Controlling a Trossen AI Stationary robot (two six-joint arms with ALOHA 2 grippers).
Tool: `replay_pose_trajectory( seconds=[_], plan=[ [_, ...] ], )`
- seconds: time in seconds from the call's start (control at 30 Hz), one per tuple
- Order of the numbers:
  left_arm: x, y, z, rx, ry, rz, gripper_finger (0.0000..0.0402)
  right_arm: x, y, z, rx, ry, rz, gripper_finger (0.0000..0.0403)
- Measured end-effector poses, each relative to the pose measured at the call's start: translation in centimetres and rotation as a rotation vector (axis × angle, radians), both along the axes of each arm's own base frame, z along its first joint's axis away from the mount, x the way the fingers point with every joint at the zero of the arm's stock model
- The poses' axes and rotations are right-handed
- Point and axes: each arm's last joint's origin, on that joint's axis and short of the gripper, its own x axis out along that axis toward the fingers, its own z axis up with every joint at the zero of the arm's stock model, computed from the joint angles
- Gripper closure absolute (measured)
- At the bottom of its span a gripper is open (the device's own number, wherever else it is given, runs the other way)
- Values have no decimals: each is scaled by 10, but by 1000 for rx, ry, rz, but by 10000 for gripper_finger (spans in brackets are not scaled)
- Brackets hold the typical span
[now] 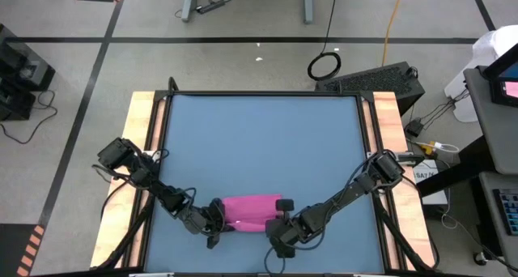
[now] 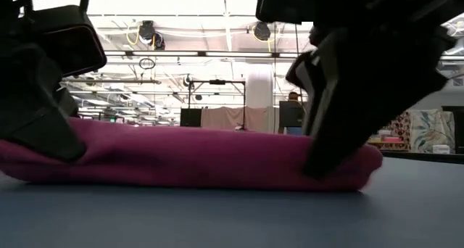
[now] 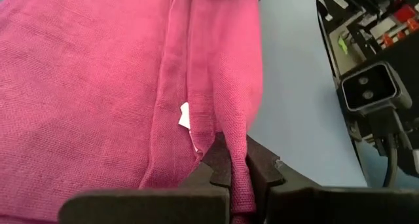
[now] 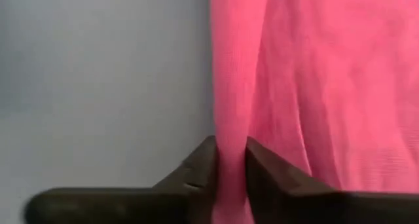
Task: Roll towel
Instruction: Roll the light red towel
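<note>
While pinched, towel (image 1: 252, 210) lengthwise left-right

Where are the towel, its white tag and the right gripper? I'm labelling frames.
towel (image 1: 251, 209): high view, mid-fabric.
white tag (image 3: 184, 116): left wrist view, tag's face.
right gripper (image 4: 230, 160): right wrist view, between fingertips.

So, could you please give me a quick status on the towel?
Left gripper shut on towel edge. Right gripper pinching opposite edge. Towel folded flat, not rolled. Nothing obstructing.

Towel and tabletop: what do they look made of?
Towel: soft woven or knit fabric, matte magenta; fine thread texture and limp folds show in the left wrist view. Tabletop: smooth matte blue sheet, probably laminate or mat; light wood-look edges.
</note>
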Motion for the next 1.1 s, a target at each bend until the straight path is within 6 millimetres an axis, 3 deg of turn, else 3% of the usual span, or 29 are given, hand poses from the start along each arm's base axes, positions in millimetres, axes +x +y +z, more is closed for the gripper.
replay_pose_trajectory(
  seconds=[0.13, 0.27, 0.6, 0.73, 0.87, 1.1],
  plan=[
    [-1, -1, -1, 53, -9, -49, 391, 6, -9, -1, 108, 63, 4, 393],
    [-3, -1, -2, 89, -14, -74, 367, 13, -22, -1, 167, 94, -18, 389],
    [-6, -5, 0, 141, -26, -129, 204, 29, -52, 0, 402, 195, 23, 397],
    [-10, -6, 7, 202, -57, -160, 156, 35, -68, 2, 488, 219, 35, 400],
    [-17, -7, 21, 295, -97, -145, 136, 40, -82, 2, 554, 236, 41, 400],
    [-33, -19, 43, 468, -246, -163, 135, 45, -99, 3, 605, 241, 32, 400]
  ],
)
